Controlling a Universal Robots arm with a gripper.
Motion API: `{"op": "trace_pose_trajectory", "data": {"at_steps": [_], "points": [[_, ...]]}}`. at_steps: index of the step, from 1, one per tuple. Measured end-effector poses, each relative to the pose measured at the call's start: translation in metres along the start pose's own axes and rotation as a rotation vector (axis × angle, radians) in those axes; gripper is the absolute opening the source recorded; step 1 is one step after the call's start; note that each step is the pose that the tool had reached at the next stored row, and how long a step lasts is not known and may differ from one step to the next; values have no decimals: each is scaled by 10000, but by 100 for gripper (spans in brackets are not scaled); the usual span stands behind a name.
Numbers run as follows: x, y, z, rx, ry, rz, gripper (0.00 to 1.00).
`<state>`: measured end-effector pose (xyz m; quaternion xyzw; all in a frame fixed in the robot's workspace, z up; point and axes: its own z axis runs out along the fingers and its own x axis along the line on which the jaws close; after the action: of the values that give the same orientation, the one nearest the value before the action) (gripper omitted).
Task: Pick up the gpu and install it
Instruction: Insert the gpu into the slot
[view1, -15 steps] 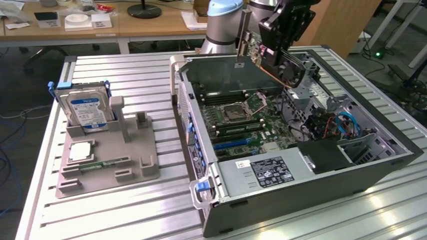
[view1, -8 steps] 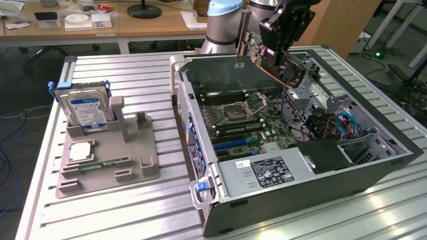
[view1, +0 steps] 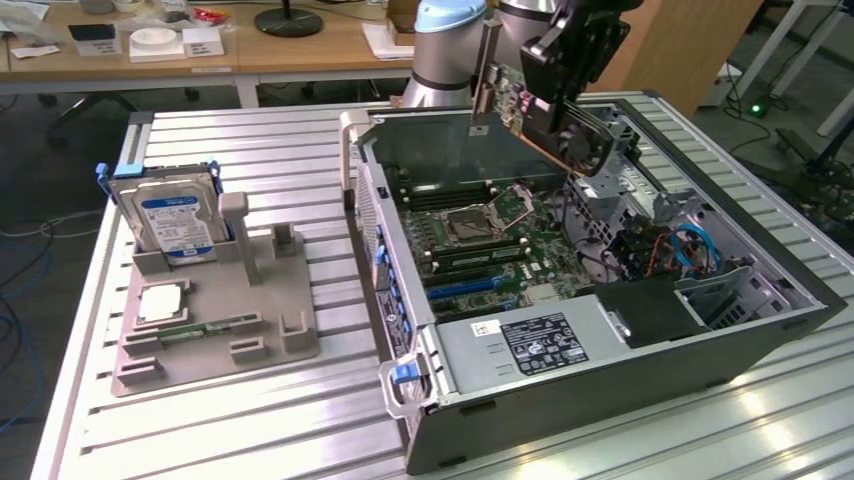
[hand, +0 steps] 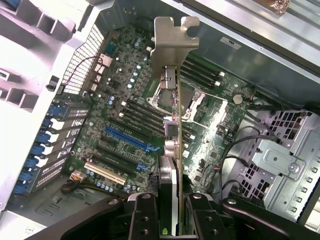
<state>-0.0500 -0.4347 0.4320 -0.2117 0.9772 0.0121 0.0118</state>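
Observation:
My gripper is shut on the gpu and holds it in the air above the far side of the open computer case. The card hangs tilted, its black fan cooler to the exterior view's right and its green board edge to the left. In the wrist view the gpu runs edge-on away from my fingers, its silver end bracket at the far end. Below it lies the motherboard with its blue expansion slot.
A grey fixture tray at the exterior view's left holds a hard drive upright and a small memory stick. Inside the case are a power supply, a drive cage and cables. Desks stand behind.

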Motion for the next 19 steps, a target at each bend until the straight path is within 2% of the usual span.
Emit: {"op": "trace_pose_trajectory", "data": {"at_steps": [19], "points": [[8,-18,0,-15,10,-557,27]]}}
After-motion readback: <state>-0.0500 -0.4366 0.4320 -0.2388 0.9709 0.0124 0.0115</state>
